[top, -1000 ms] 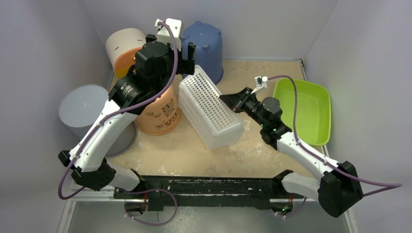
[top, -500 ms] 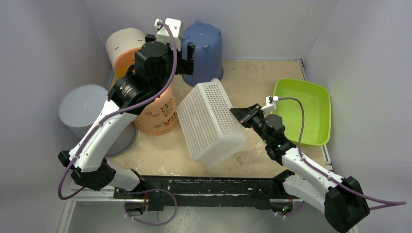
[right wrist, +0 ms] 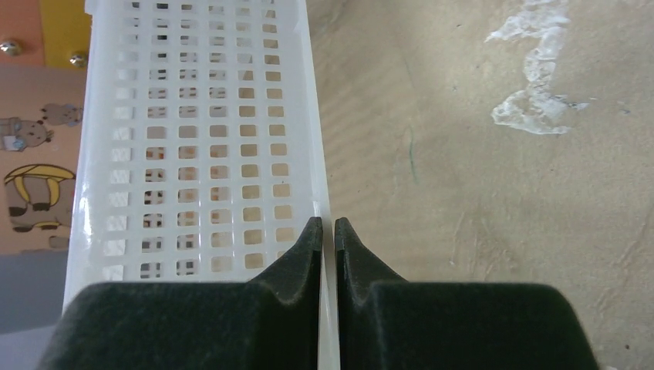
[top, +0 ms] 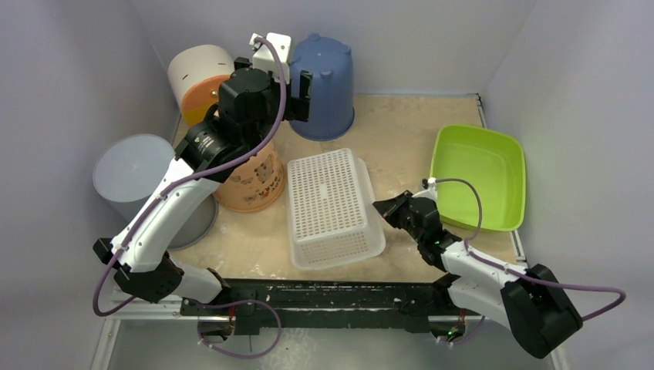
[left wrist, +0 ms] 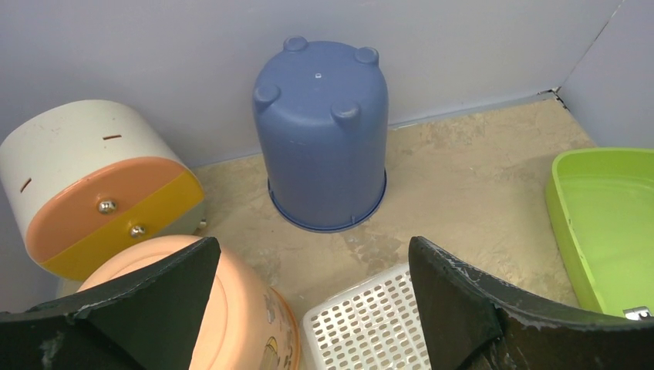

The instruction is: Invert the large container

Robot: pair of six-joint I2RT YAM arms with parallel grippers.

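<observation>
I see the basket (top: 330, 208) lying bottom-up in the middle of the counter (top: 401, 131), just beside the peach tub (top: 251, 181). My right pincer (right wrist: 328, 231) pinches the thin rim on the basket's right side, low by the counter. My left pincer (left wrist: 312, 247) hangs spread wide and holds nothing, near the blue bucket (top: 324, 77).

A robotics lab test cell is indicated. A worn, stained beige tabletop (top: 401, 123) is boxed in by plain pale walls (top: 92, 62) on three sides. Two white arms, left (top: 166, 208) and right (top: 478, 266), are bolted to a black rail (top: 332, 297) and trailed by purple cables (top: 586, 289). Plastic housewares are laid out, among them a blue bucket (top: 324, 77), a green tray (top: 478, 177) and a white perforated basket (top: 328, 200).
</observation>
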